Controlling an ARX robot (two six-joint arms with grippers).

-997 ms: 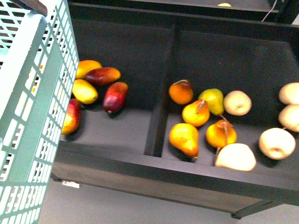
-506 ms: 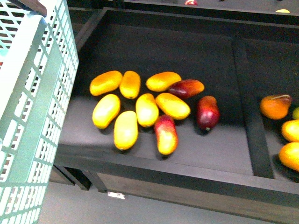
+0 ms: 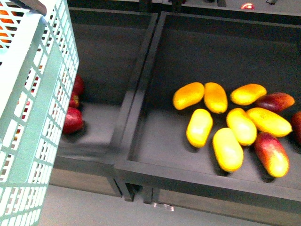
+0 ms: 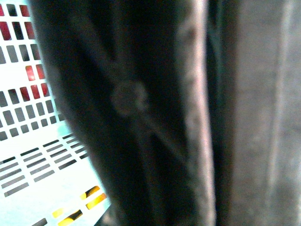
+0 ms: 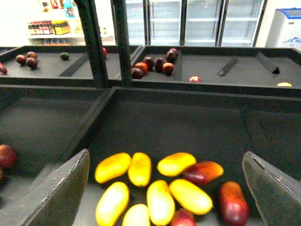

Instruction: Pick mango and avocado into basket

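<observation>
Claw on right arm (image 5: 165,156) spread wide, above mangoes (image 5: 160,201) — left claw unclear, blurred.

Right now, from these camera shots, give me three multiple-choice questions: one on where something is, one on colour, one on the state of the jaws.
1. In the front view, the basket is on which side of the mango pile?
A. right
B. left
C. behind
2. Most fruit in the mango pile is:
A. green
B. white
C. yellow to orange
3. The right gripper has its jaws:
A. open, holding nothing
B. shut on a mango
C. shut on the basket

Answers:
1 B, its teal wall fills the left edge.
2 C, only a few are dark red.
3 A, the right wrist view shows the jaws wide apart with the fruit seen between them.
</observation>
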